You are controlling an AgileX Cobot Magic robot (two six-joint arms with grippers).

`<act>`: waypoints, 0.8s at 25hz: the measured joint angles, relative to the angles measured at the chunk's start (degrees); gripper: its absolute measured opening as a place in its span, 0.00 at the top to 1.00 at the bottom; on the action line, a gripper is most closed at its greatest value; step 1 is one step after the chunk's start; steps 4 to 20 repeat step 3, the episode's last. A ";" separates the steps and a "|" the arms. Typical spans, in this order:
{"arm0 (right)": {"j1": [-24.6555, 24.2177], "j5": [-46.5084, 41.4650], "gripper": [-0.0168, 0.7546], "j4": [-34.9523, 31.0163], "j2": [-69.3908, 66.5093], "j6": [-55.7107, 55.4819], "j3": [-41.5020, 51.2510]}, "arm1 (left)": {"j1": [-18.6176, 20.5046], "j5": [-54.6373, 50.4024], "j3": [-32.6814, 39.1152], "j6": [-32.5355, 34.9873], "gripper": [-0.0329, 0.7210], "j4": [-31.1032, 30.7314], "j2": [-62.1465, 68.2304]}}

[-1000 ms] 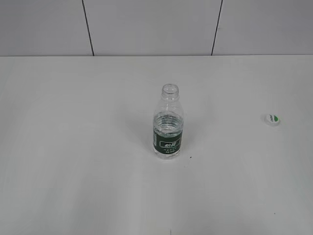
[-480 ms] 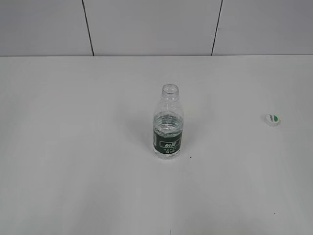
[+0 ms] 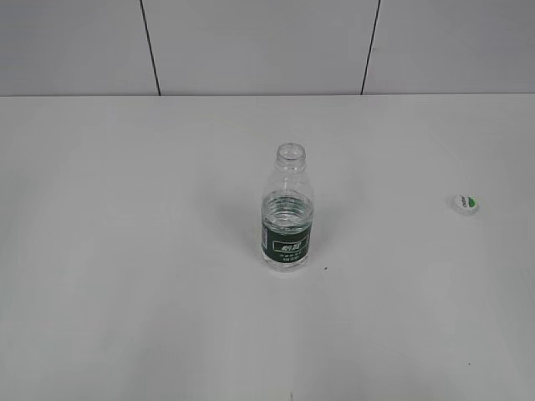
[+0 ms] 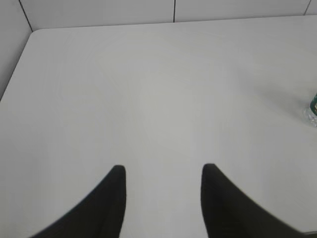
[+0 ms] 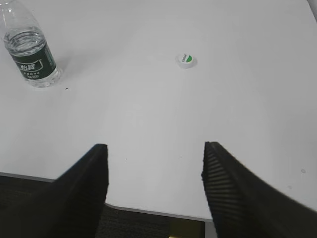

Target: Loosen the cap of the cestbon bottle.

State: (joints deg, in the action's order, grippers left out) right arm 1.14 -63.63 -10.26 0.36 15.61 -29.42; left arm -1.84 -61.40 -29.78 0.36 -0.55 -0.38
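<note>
Exterior view: cestbon bottle (image 3: 287, 219) upright mid-table, neck bare; cap (image 3: 466, 204) lies well apart, far right (task looks done). Left gripper (image 4: 163, 173) and right gripper (image 5: 154, 153) both gaping, holding nothing, pulled back near table edge, likely retreat after release.

Cut off at the left wrist view's right edge: cestbon bottle (image 4: 312, 106); label characters too small to read.
</note>
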 joint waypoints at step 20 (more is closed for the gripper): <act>0.00 0.00 0.38 0.00 0.00 0.00 0.00 | 0.00 0.00 0.00 0.00 0.56 0.00 0.00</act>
